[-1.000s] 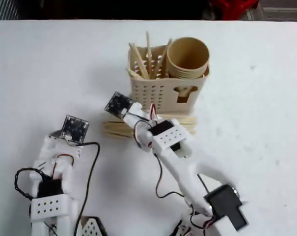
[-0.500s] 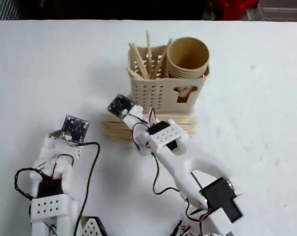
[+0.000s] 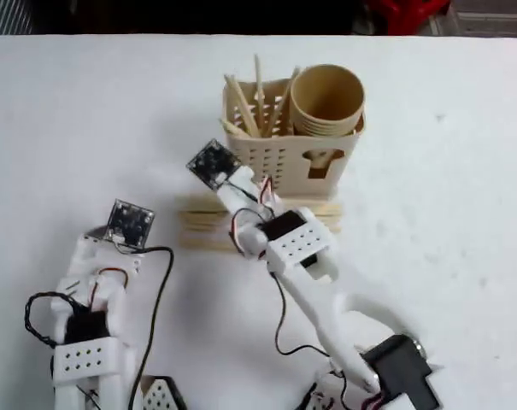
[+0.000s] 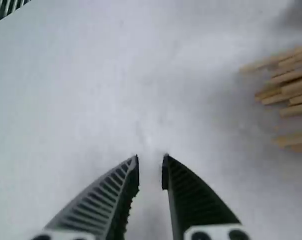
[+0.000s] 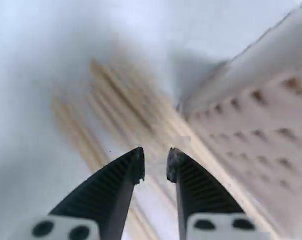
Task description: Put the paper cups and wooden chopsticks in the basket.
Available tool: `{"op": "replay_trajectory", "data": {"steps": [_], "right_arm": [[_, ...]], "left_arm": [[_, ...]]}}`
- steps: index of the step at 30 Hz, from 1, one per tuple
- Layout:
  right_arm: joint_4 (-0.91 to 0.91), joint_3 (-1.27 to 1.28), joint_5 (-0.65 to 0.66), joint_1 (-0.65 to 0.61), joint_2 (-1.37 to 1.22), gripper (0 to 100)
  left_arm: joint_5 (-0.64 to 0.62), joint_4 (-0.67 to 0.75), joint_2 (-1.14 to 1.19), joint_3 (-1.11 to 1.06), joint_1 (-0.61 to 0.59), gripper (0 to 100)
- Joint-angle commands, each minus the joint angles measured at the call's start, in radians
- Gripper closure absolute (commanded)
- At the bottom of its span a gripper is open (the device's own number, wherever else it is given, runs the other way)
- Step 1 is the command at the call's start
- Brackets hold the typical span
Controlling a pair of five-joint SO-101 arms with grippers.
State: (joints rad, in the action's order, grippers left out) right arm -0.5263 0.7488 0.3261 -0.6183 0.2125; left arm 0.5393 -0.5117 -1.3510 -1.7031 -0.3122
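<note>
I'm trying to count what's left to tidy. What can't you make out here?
High view: the right arm covers the chopstick pile's middle; no count.
Right wrist view: the pile beneath the right pincer is blurred; contact unclear.
Left wrist view: the picture edge cuts off the pile.
High view: stacked paper cups too small to count.

right arm (image 3: 301,248) advanced toward basket (image 3: 284,158), perhaps lifting
</note>
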Motion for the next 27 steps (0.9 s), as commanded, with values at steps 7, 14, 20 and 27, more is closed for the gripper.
{"op": "replay_trajectory", "data": {"steps": [7, 14, 20, 27], "right_arm": [[0.166, -0.146, -0.015, -0.058, -0.194, 91.0], [0.173, -0.391, -0.086, -0.059, -0.415, 90.8], [0.163, -0.549, -0.158, -0.019, -0.633, 91.0], [-0.03, -0.559, -0.157, -0.018, -0.638, 91.2]], "left_arm": [[-0.057, 0.011, -0.016, 0.051, -0.183, 91], [-0.058, 0.011, -0.016, 0.051, -0.182, 91], [-0.06, 0.011, -0.016, 0.049, -0.168, 91], [-0.058, 0.008, -0.016, 0.049, -0.156, 91]]}}
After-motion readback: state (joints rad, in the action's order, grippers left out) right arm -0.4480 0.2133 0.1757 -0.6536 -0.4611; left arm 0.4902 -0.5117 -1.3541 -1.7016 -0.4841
